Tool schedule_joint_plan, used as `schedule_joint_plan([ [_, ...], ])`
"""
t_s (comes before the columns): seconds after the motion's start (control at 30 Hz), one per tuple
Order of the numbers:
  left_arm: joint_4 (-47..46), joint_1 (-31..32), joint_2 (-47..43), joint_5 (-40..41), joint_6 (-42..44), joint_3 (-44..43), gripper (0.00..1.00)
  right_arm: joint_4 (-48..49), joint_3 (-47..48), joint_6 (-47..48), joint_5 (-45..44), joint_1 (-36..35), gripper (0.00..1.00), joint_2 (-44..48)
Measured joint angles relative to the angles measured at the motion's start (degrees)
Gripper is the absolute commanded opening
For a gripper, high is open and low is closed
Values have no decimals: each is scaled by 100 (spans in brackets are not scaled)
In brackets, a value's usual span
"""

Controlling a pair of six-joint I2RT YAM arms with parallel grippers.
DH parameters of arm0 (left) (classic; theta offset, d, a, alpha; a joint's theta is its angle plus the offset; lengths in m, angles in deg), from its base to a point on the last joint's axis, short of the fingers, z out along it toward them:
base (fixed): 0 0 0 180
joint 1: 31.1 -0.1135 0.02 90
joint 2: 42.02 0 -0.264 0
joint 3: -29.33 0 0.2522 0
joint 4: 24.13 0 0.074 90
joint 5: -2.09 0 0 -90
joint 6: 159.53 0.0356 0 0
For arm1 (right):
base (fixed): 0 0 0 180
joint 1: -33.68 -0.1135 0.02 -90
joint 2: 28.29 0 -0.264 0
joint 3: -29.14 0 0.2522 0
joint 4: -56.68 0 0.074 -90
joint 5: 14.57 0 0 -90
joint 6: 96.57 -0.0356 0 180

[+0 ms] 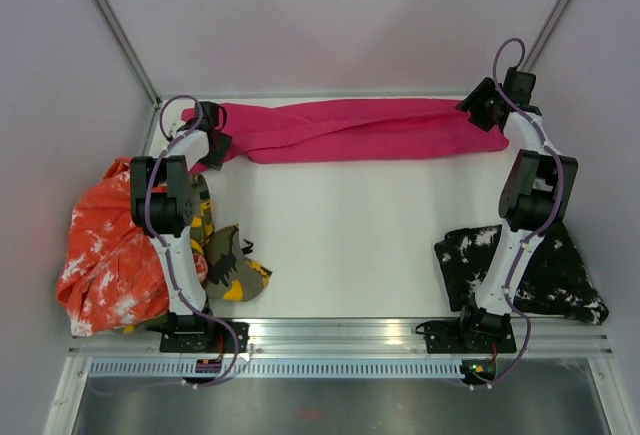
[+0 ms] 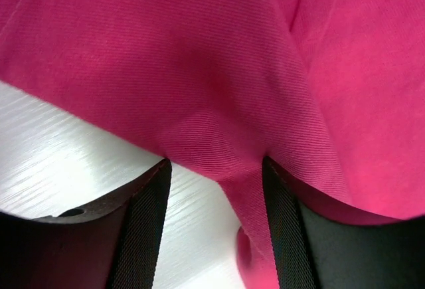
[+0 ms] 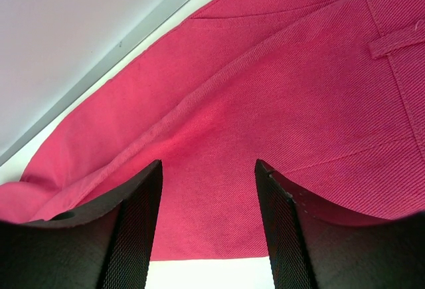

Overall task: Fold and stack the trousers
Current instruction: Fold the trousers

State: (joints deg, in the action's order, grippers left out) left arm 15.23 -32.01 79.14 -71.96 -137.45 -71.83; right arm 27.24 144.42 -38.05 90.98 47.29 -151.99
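With L hand point(image 2: 214, 163) & R hand point(image 3: 208, 164) part-open astride pink trousers point(image 1: 350, 130), nothing gripped, pinch left end with L hand only, R hand staying open & still.

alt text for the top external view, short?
Two arms reach to the far edge of the table, the left gripper and right gripper at opposite ends of pink trousers laid out sideways. Orange-white trousers and camouflage trousers lie heaped by the left base; black splattered trousers by the right.
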Motion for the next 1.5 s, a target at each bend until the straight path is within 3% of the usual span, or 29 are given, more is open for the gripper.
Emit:
schedule_joint_plan([
  [0.1,-195,0,83,-9,-76,-22,33,7,0,0,0,0,64,-2],
  [0.17,-258,-2,149,-11,-140,-28,28,4,0,0,-9,0,64,-2],
  [0.3,-304,-37,188,-61,-192,-28,2,7,-4,2,-55,0,64,-2],
  [0.7,308,-205,153,22,334,-417,2,7,-24,2,-63,0,64,-2],
  [1.03,662,-219,127,256,1436,-2618,2,22,68,4,-61,0,64,-179],
  [1.27,599,-225,1213,199,1486,-4083,2,26,210,4,-55,0,63,-466],
  [1.5,529,-247,2277,170,1493,-4404,2,24,267,138,-35,0,63,-614],
])
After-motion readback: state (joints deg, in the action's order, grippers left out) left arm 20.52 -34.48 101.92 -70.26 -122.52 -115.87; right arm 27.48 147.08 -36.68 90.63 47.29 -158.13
